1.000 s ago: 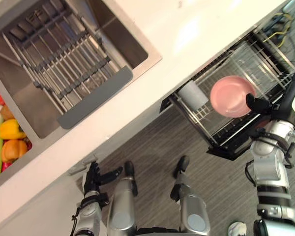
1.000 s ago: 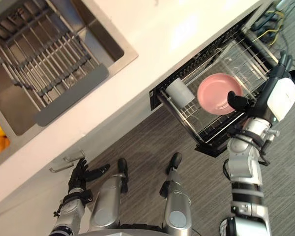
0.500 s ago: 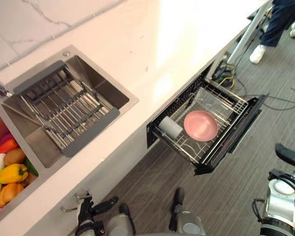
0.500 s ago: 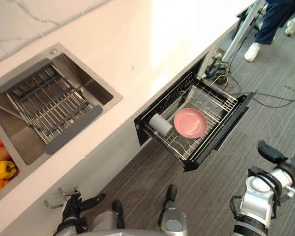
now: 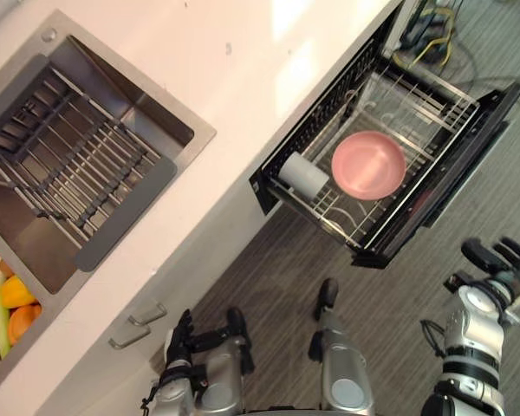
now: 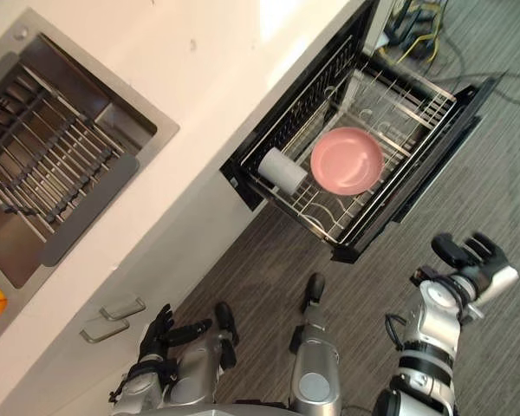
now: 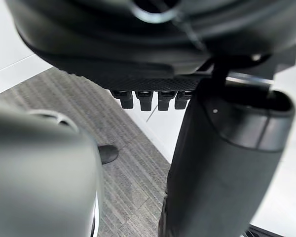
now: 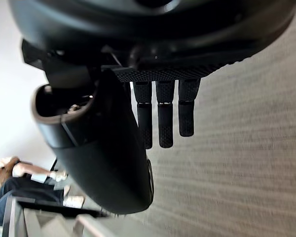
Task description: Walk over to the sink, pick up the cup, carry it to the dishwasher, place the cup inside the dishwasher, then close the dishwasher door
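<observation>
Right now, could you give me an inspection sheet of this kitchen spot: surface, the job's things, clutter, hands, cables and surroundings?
Surface: white counter with a steel sink.
Job's things: cup lies on its side in the open dishwasher, beside a pink dish.
Clutter: vegetables left of the sink.
Hands: left hand open, low by the cabinet; right hand open and empty.
Cables: yellow and black cables beyond the dishwasher.
Surroundings: grey carpet; a person's legs in the right wrist view.

Brushed steel sink (image 5: 160, 117), glossy white counter (image 5: 243, 78), wire metal dishwasher rack (image 5: 416, 95), smooth pink plate (image 5: 368, 165).
</observation>
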